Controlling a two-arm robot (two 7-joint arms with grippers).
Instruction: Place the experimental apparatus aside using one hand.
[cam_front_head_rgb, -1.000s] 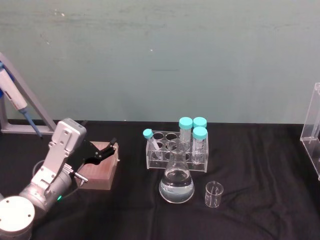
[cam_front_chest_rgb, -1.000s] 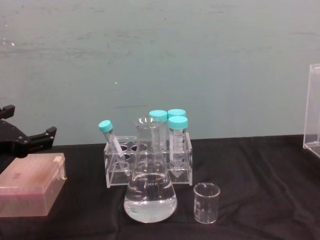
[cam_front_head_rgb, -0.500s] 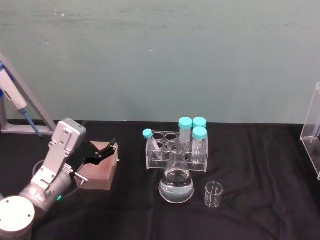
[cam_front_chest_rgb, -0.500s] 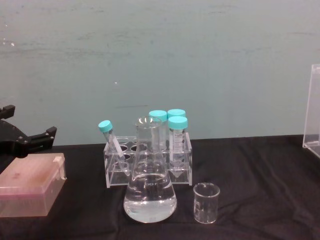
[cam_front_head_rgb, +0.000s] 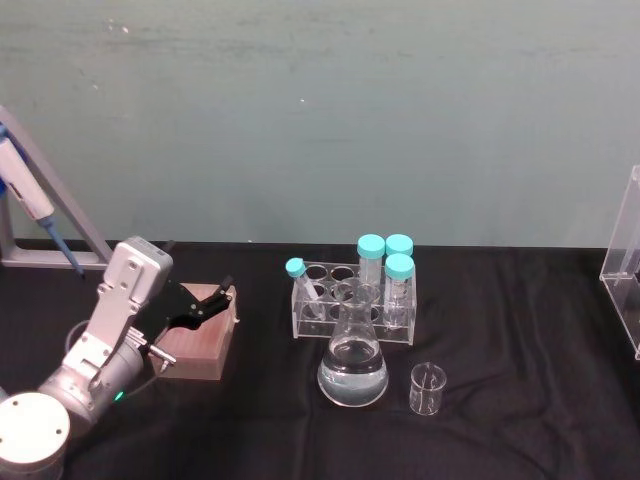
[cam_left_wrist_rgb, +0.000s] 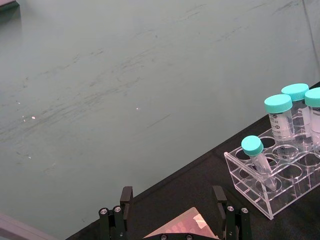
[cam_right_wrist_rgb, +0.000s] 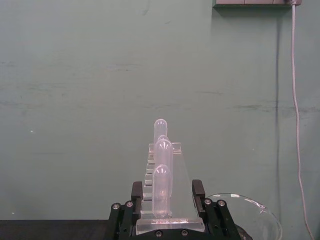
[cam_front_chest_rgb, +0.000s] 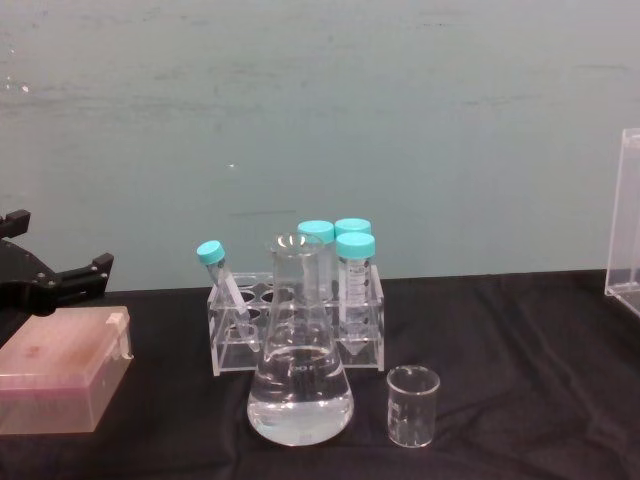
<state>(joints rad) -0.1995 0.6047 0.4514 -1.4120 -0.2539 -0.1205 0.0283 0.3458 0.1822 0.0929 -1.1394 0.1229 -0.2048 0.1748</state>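
Head view, left gripper (cam_front_head_rgb: 220, 296): fingers spread over one pink box (cam_front_head_rgb: 195, 345)
Rack (cam_front_head_rgb: 318, 322): four capped tubes (cam_front_head_rgb: 371, 262)
Flask (cam_front_head_rgb: 353, 372): one
Beaker (cam_front_head_rgb: 427, 389): one
Right gripper (cam_right_wrist_rgb: 167, 194): pinching one stand (cam_right_wrist_rgb: 178, 165) of three tubes

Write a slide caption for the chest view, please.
Left gripper, open, above a pink box; beside it a tube rack, a conical flask of clear liquid and a small beaker.

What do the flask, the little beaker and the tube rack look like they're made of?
The conical flask looks like clear glossy glass: the tube rack behind shows through it. The small beaker looks alike, glass or clear plastic. The rack seems clear acrylic: flat sheets, bright cut edges.
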